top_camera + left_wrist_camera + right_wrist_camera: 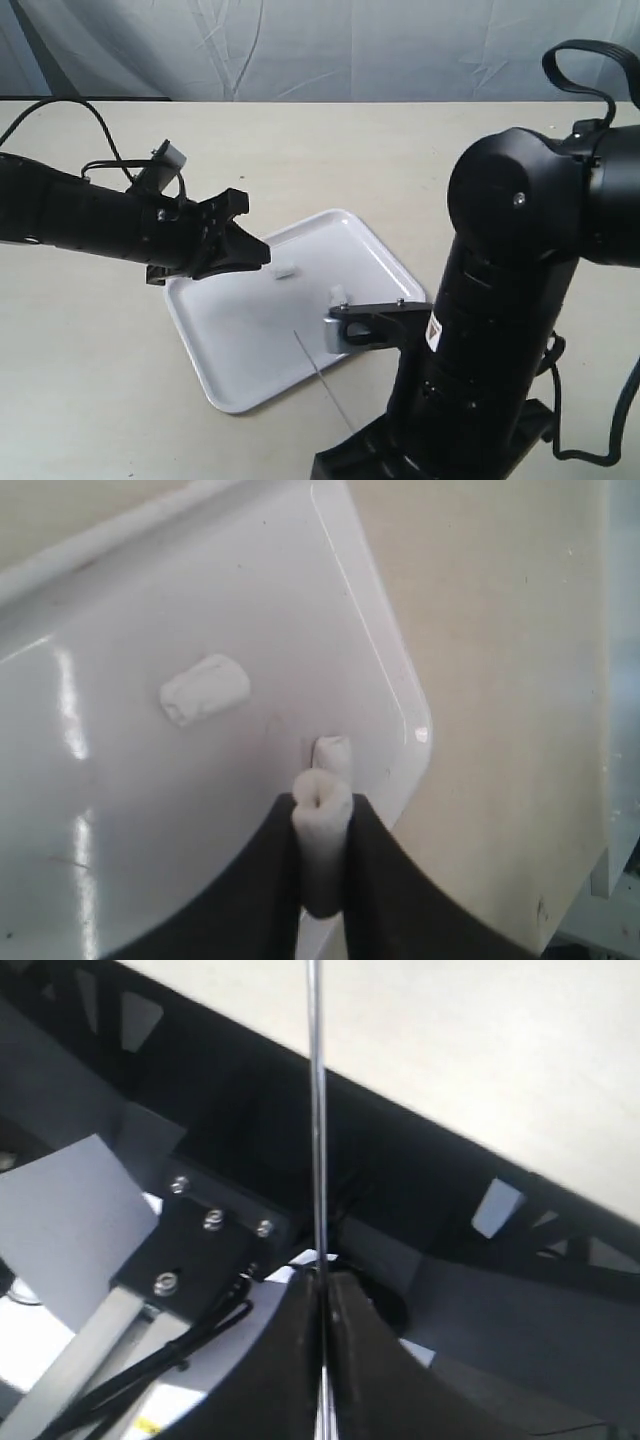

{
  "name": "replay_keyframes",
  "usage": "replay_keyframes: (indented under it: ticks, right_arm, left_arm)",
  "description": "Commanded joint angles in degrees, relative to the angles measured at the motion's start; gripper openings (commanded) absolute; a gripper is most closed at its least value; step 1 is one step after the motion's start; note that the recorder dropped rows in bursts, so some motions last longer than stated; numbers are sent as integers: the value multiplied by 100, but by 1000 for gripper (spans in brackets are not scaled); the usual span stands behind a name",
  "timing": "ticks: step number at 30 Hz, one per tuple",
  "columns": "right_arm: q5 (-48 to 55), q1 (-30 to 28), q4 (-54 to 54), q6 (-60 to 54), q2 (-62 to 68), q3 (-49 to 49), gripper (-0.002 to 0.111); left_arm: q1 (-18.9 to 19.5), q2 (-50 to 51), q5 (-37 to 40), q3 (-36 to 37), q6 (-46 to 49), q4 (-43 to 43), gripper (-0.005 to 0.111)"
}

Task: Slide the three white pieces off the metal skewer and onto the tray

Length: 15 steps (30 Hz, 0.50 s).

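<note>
The white tray (232, 352) lies mid-table. My left gripper (246, 248) hovers over its left rim, shut on one white piece (322, 830) that stands up between the black fingers. A second white piece (205, 689) lies loose on the tray (120, 810), and a third (332, 752) rests just beyond the held one. The exterior view shows two pieces on the tray, one (285, 271) near the left gripper and one (338, 295) right of the tray's middle. My right gripper (322, 1282) is shut on the bare metal skewer (316, 1110), which slants over the tray's front edge (320, 378).
The right arm's bulky black body (510, 300) fills the front right and its fingers are outside the exterior view. A black cable (95, 130) loops behind the left arm. Beige tabletop (90, 380) surrounds the tray, with a grey cloth backdrop (300, 45) behind.
</note>
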Motion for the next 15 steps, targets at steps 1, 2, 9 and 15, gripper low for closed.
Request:
replay_keyframes:
  ticks: [1,2,9,15]
  right_arm:
    - [-16,12,-963,257,-62,29,-1]
    - [-16,12,-1104,295,-62,29,-1]
    - [-16,2,-1815,362,-12,-216,-1]
    - [-16,-347,-1841,257,516,-903,-1]
  left_arm:
    - [-13,-15,265,-20,-6,293,23]
    - [-13,-15,241,-20,-6,360,27]
    - [-13,-15,243,-20,-28,463,43]
    - [-2,-15,683,-20,-28,708,42]
